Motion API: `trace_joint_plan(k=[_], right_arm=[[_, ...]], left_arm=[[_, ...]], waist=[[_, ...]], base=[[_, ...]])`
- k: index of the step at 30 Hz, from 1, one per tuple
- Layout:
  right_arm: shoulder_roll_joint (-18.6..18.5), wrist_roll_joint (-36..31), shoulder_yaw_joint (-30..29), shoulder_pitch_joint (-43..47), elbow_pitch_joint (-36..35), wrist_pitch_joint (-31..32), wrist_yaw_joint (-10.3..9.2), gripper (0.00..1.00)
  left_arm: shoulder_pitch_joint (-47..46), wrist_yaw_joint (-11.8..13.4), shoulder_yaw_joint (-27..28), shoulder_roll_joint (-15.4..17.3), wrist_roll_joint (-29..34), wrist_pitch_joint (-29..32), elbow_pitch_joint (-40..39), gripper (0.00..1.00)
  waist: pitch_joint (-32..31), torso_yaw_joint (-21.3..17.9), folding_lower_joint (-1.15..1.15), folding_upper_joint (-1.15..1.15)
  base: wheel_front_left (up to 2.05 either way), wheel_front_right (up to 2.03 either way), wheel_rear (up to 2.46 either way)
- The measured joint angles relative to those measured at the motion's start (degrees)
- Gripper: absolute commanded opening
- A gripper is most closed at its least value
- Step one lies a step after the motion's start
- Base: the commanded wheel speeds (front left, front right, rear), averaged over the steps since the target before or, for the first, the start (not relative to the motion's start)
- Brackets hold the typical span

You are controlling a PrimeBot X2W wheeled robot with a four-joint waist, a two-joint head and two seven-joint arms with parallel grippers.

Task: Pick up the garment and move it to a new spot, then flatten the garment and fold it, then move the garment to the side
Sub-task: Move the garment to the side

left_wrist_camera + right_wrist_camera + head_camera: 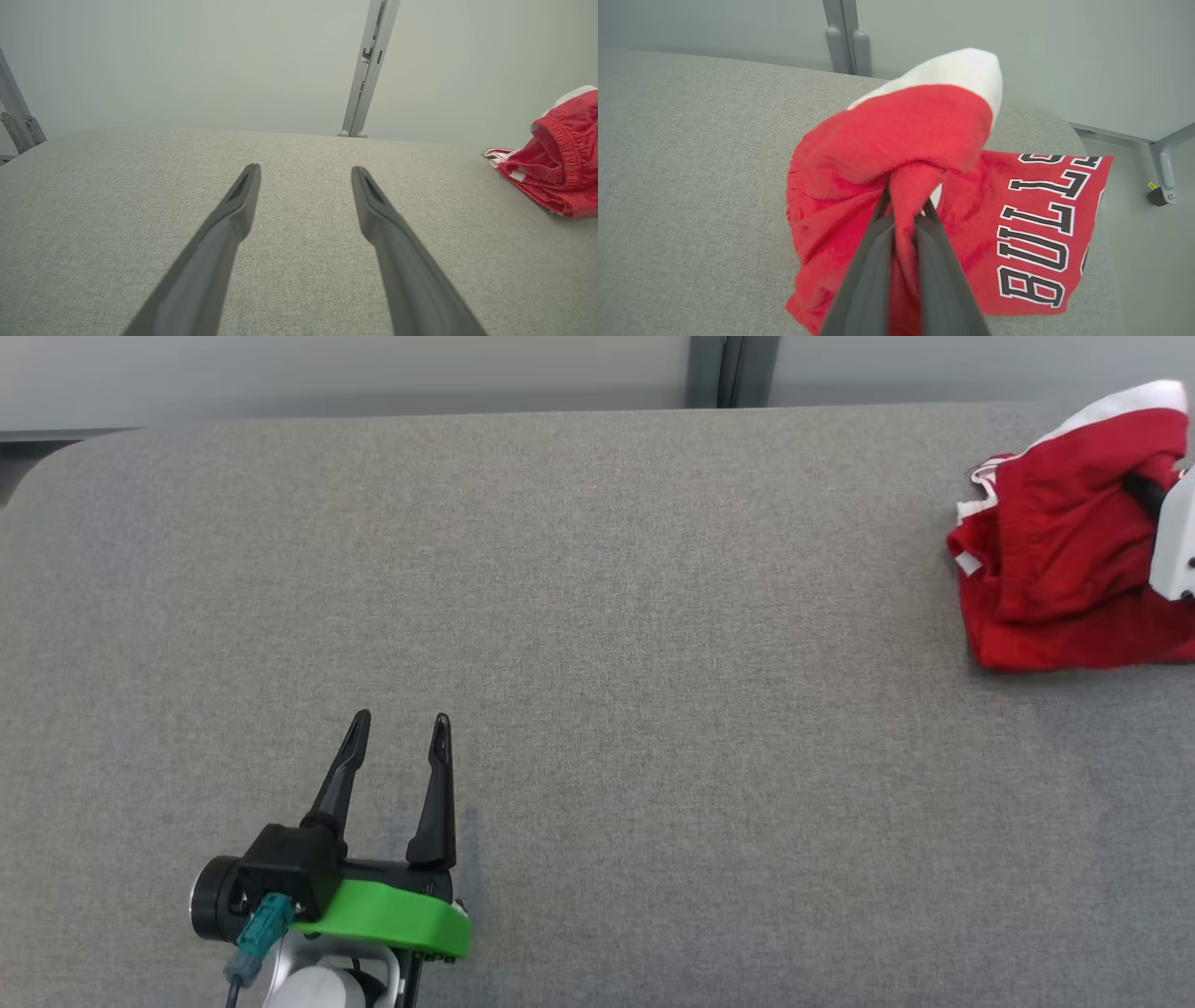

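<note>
Grey table [597, 616], right claw [906, 205] pinching red garment [901, 126]

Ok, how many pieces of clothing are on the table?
1. The red fabric garment with white trim and black lettering is bunched at the far right end of the grey fabric-covered table, pinched in the right claw. Another piece tucked inside the bunch can't be ruled out.

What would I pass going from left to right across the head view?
left claw, open → bare stretch of grey table → red garment, bunched at the right edge
</note>
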Motion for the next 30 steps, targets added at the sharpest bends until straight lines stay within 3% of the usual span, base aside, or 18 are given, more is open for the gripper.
trace_joint_plan(k=[14, 27, 28, 30], right_arm=[[-6.66, -6.8, 3.11, -3.82, 2.23, 0.0, -0.62, 0.0], [-5.08, -1.97, -1.91, -2.43, 6.8, -3.45, -4.13, 0.0], [-5.04, -1.92, -2.02, -2.25, 7.04, -3.79, -4.14, 0.08], [-4.89, -1.92, -2.23, -1.89, 7.42, -4.63, -4.91, 0.39]], left_arm=[[-2.65, -0.01, -0.35, 1.4, 1.81, 1.2, -2.36, 1.0], [-3.56, -0.01, 0.99, 2.4, 2.8, 1.51, -3.66, 1.0], [-3.59, -0.01, 1.1, 2.58, 2.8, 1.74, -3.76, 1.0], [-3.7, -0.01, 1.22, 2.96, 2.81, 1.76, -3.82, 1.0]], waist=[[6.02, 1.83, 0.0, 0.0], [10.27, 1.3, 0.01, 0.0], [10.38, 1.05, 0.01, 0.0], [10.58, 0.51, 0.01, 0.0]], base=[[0.0, 0.0, 0.0], [0.0, 0.0, 0.0], [0.0, 0.0, 0.0], [0.0, 0.0, 0.0]])
